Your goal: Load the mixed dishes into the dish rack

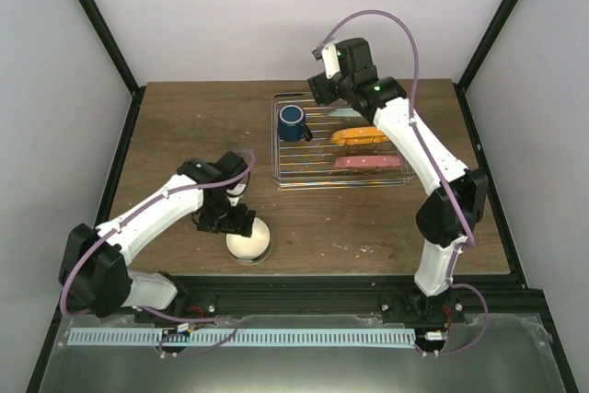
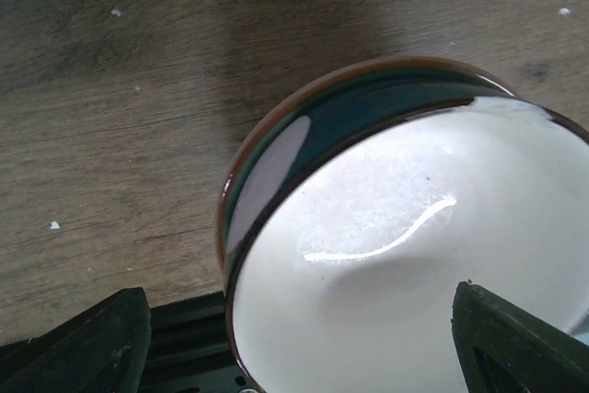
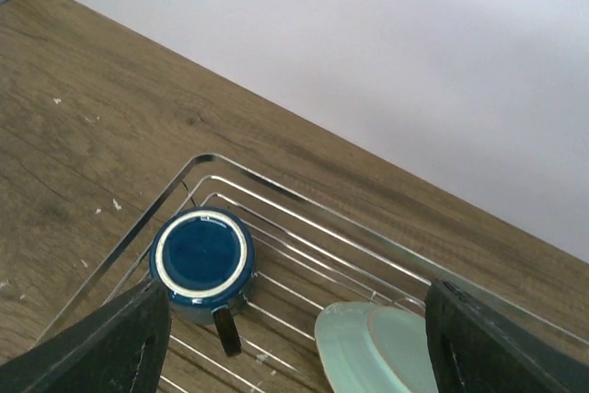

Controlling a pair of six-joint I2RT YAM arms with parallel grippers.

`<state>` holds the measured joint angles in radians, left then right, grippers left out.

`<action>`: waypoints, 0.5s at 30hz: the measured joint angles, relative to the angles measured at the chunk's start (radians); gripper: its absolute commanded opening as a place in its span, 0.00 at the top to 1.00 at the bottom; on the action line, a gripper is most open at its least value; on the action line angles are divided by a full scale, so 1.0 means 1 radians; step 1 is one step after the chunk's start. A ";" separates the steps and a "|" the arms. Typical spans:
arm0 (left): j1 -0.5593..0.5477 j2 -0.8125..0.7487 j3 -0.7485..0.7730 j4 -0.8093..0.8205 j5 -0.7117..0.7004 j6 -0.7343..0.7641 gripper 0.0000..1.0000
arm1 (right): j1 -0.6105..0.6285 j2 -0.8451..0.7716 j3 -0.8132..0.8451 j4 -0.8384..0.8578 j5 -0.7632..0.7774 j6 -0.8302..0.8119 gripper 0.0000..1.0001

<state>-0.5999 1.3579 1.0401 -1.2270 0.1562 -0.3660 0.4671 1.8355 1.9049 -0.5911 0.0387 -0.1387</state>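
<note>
The cream-white bowl [image 1: 250,242] sits on the table near the front edge, and its white inside fills the left wrist view [image 2: 396,255]. My left gripper [image 1: 228,218] is open just over the bowl's left rim. One finger [image 2: 87,342] is outside the bowl and the other [image 2: 520,342] is over its inside. The dish rack [image 1: 281,172] holds the dark blue mug [image 1: 293,122], the mint-green bowl [image 3: 386,347], the plate with the orange underside [image 1: 359,135] and the pink-red plate [image 1: 368,163]. My right gripper [image 1: 317,94] hangs open and empty above the rack's far left part, near the mug [image 3: 202,260].
The rack's wire rim [image 3: 198,165] lies close to the back wall. A black frame rail [image 1: 368,281] runs along the table's front edge right beside the cream-white bowl. Bare wood shows left of the rack [image 1: 202,121].
</note>
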 measured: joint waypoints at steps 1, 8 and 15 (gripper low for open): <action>0.000 -0.002 -0.010 0.009 -0.003 -0.004 0.18 | 0.000 -0.001 -0.007 -0.001 0.001 0.001 0.23; 0.002 0.002 -0.062 0.067 -0.020 -0.032 0.46 | 0.000 -0.017 -0.078 -0.015 0.017 0.000 0.23; 0.005 0.050 -0.062 0.105 -0.034 -0.028 0.81 | 0.000 -0.037 -0.104 -0.014 0.019 -0.003 0.23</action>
<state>-0.5949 1.4075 0.9783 -1.1221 0.1219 -0.3939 0.4671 1.7988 1.8008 -0.6052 0.0582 -0.1413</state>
